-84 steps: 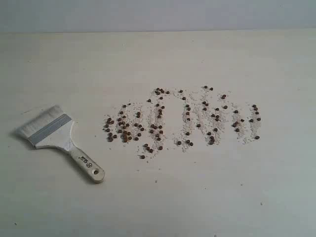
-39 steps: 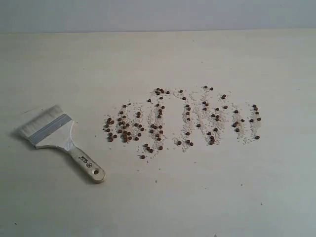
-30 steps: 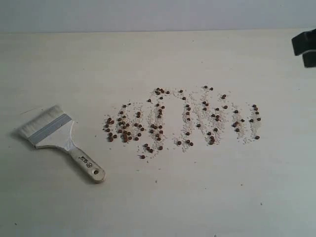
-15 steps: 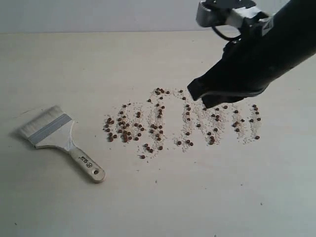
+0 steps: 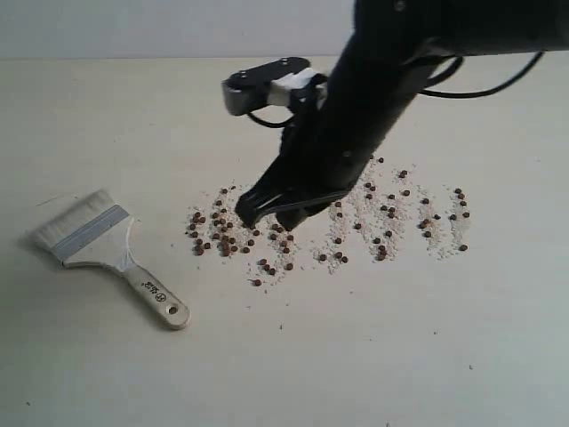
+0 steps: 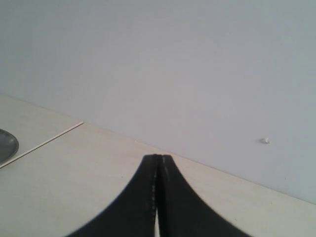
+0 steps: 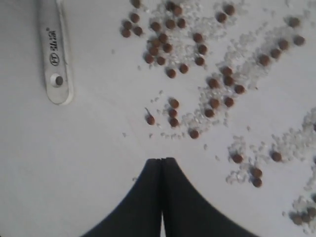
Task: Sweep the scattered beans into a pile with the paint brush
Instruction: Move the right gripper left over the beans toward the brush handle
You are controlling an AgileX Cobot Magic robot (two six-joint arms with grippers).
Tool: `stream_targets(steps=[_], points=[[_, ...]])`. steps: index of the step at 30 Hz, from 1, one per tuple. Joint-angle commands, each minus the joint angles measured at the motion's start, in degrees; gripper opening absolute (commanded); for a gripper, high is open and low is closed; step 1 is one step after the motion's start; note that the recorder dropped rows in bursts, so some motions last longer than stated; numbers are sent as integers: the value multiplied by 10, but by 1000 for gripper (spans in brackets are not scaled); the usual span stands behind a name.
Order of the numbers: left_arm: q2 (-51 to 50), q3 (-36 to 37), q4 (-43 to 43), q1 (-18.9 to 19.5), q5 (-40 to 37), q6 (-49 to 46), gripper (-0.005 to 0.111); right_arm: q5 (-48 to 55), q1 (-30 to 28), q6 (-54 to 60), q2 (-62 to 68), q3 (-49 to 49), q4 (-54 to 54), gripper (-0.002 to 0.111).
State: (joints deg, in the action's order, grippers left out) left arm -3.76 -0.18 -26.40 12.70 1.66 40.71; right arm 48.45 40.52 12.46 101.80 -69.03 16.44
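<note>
The paint brush [image 5: 93,238] lies flat at the left of the table, pale bristles to the far left and cream handle [image 7: 55,52] pointing toward the beans. The beans [image 5: 382,218] are spread in streaks with whitish grit across the middle; they also show in the right wrist view [image 7: 197,64]. My right gripper [image 5: 267,213] reaches in from the upper right and hangs over the left part of the spread, shut and empty [image 7: 162,159]. It is apart from the brush. My left gripper [image 6: 158,157] is shut and empty, out of the exterior view.
The left wrist view faces a pale wall [image 6: 197,74] and bare tabletop, with a grey round object [image 6: 5,145] at the picture's edge. The right arm [image 5: 391,71] hides some beans in the exterior view.
The right arm came in from the upper right and swept leftward and down over the beans. Brush and beans have not moved.
</note>
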Motion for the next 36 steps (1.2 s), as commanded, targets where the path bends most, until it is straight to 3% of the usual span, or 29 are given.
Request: stream_targets(steps=[1, 11, 23, 29, 36], points=[[3, 2, 0, -1, 3, -2, 0, 16, 42, 14, 46, -62, -30, 10], [3, 2, 0, -1, 3, -2, 0, -4, 112, 69, 133, -132, -35, 28], [3, 2, 0, -1, 3, -2, 0, -54, 115, 52, 150, -153, -9, 30], [3, 2, 0, -1, 3, -2, 0, -94, 115, 52, 152, -153, -9, 47], [3, 2, 0, -1, 3, -2, 0, -94, 115, 68, 152, -153, -5, 47]])
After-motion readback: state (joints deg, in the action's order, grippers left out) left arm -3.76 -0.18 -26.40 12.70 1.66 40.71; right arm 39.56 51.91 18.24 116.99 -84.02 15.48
